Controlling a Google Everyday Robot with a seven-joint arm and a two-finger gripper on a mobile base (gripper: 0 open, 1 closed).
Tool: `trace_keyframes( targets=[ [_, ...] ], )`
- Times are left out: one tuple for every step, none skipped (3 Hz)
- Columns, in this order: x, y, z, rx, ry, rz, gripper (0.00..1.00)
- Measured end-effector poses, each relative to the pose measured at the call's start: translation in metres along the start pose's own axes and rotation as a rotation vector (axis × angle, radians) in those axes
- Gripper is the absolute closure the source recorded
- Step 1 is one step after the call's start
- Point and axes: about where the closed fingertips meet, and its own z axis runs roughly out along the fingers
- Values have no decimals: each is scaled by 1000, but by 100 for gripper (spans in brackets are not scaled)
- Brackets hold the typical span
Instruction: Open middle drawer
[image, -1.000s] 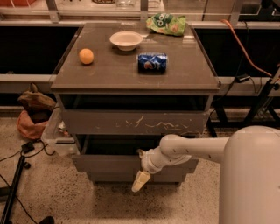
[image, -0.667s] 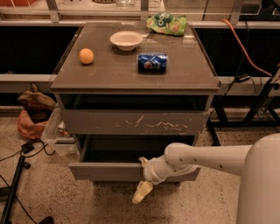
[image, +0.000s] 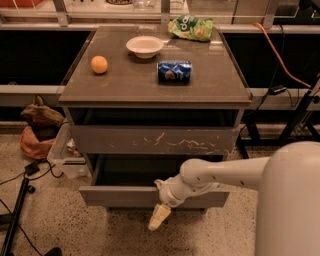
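The middle drawer (image: 120, 196) has a plain grey-brown front and stands pulled out from the cabinet, with its dark inside showing behind the front. Above it is the taller drawer front (image: 155, 140) marked with white scratches, standing slightly out. My gripper (image: 159, 212) is at the middle drawer's front, right of centre, with its cream tip hanging below the drawer's lower edge. My white arm (image: 225, 172) reaches in from the right.
On the cabinet top (image: 125, 87) lie an orange (image: 99, 64), a white bowl (image: 145, 46), a blue can (image: 174, 71) and a green bag (image: 191, 27). A plastic bin (image: 64, 155), a brown bag (image: 37, 132) and cables (image: 20, 195) are on the floor at left.
The middle drawer's front has come further out towards the camera, and my gripper has moved out with it.
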Motion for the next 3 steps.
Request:
trace_keyframes(
  targets=[
    [-21, -6, 18, -66, 76, -32, 0],
    [-30, 14, 35, -175, 93, -36, 0],
    [-27, 33, 40, -238, 81, -16, 0]
  ],
)
